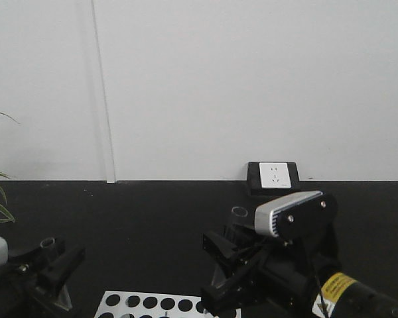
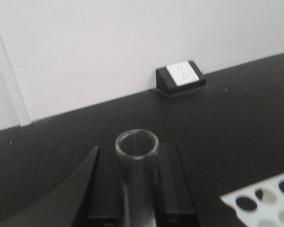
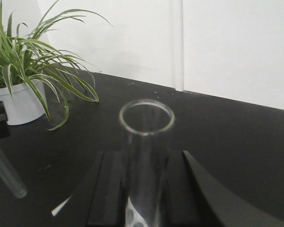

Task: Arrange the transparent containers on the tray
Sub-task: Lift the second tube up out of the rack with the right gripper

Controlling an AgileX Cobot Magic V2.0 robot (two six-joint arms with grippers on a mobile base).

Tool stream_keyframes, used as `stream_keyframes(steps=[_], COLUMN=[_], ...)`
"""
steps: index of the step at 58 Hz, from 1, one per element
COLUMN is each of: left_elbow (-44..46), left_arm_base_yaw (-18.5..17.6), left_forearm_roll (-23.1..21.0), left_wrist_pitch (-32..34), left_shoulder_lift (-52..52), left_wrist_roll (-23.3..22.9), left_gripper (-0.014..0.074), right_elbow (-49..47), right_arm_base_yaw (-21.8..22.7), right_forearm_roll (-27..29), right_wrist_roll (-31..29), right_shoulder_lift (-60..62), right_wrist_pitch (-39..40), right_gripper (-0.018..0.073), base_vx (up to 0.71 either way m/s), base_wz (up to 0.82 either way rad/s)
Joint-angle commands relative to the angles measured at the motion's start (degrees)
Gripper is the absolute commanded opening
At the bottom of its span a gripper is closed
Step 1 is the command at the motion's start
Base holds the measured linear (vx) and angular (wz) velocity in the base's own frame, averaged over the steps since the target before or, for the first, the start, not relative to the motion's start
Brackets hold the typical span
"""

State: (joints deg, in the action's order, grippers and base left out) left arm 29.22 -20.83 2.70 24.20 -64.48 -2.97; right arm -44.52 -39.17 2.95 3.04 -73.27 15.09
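A: Here the left gripper (image 2: 137, 158) is closed snugly on a test tube (image 2: 137, 142), held upright, rim up, between its pads.
B: And the right gripper (image 3: 145, 163) matches it, jaws tight around a second tube (image 3: 146, 124), also upright. A white rack (image 1: 146, 303) lies low between the two arms.

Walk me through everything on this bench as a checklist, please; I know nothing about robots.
Surface: black tabletop.
Job's things: left test tube and right test tube, each held rim upward; tray, the white rack with round holes, at the near edge.
Clutter: nothing seen.
Grippers: left gripper shut on the left test tube; right gripper shut on the right test tube.
Cables: nothing seen.
Surroundings: white wall, wall socket, potted plant.
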Motion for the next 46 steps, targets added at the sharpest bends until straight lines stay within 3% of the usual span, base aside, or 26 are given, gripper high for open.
stream_keyframes(steps=[1, 11, 18, 35, 46], left_elbow=[5.56, 12.89, 13.12, 13.12, 13.07], left_arm_base_yaw=[-0.34, -0.34, -0.34, -0.34, -0.34], left_forearm_roll=[-0.06, -0.26, -0.26, -0.20, -0.02], left_wrist_pitch=[1.38, -5.98, -6.72, -20.47, -29.01], left_shoulder_lift=[1.44, 3.24, 7.17, 20.48, 25.70], left_wrist_roll=[-0.45, -0.45, -0.45, 2.97, 2.97], left_gripper=[0.0083, 0.0083, 0.0083, 0.0083, 0.0083], right_elbow=[-6.10, -9.87, -9.87, -9.87, -9.87], right_arm_base_yaw=[0.30, 0.30, 0.30, 0.34, 0.34], right_forearm_roll=[-0.45, 0.02, -0.09, -0.16, -0.37], right_wrist_roll=[-2.22, -4.34, -4.34, -4.34, -4.40], right_shoulder_lift=[2.40, 5.03, 8.32, 16.53, 20.41], right_wrist_pitch=[-1.83, -6.31, -9.06, -20.37, -21.74], right_gripper=[0.0053, 0.0053, 0.0055, 0.0057, 0.0057], base_vx=[0.00, 0.00, 0.00, 0.00, 0.00], base_wz=[0.00, 0.00, 0.00, 0.00, 0.00])
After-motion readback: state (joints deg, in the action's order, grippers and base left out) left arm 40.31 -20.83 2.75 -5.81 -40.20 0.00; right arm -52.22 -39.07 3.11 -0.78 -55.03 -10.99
